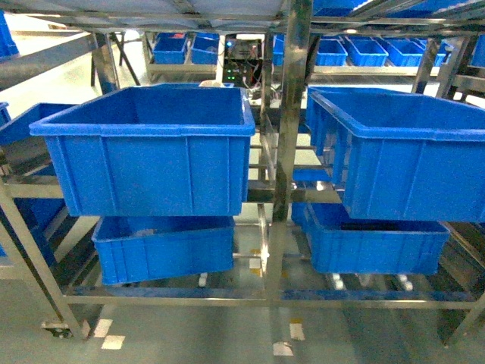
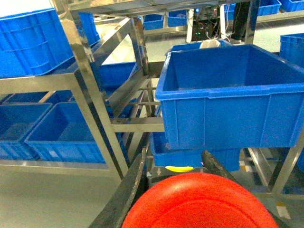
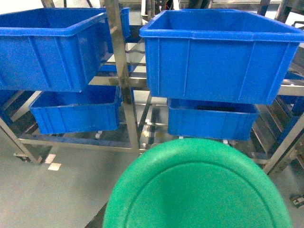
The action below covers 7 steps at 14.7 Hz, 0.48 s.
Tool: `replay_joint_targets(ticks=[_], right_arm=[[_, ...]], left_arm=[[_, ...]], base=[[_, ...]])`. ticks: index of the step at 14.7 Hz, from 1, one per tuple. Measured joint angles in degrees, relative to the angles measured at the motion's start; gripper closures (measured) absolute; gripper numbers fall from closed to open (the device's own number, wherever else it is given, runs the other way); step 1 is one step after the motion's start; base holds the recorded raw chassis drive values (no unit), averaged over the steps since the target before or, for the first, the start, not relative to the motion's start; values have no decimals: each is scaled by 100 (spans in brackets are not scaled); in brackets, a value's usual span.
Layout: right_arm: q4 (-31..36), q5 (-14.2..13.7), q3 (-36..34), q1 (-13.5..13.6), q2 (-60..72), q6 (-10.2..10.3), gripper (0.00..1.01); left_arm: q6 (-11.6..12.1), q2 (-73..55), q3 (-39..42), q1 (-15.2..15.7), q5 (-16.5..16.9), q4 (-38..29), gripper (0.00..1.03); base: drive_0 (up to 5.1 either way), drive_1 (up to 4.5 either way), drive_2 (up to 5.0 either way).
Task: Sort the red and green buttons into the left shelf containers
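Red button (image 2: 199, 202): domed cap seen close to the left wrist camera, pinched between the dark fingers (image 2: 128, 190) of the left gripper (image 2: 173, 190). Green button (image 3: 197, 185): round cap filling the right wrist view; the right gripper is hidden, so its state cannot be told. Left shelf bins: upper bin (image 1: 144, 148), lower bin (image 1: 163, 246), both carried on a steel rack (image 1: 288, 152).

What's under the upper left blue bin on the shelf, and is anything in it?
Under the upper left bin sits a second blue bin on the lower rack level. The upper bin's visible inner walls look bare, but its near wall hides the floor, and it covers most of the lower bin's inside.
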<state>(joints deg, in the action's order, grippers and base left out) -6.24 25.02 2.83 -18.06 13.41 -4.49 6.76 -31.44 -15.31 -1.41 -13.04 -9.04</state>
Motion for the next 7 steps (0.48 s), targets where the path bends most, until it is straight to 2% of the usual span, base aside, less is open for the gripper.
replay_joint_targets(ticks=[7], right_arm=[[-2, -7, 0, 0, 4, 0, 75]], left_arm=[[0, -4, 0, 0, 4, -2, 76]], base=[[1, 398, -396]])
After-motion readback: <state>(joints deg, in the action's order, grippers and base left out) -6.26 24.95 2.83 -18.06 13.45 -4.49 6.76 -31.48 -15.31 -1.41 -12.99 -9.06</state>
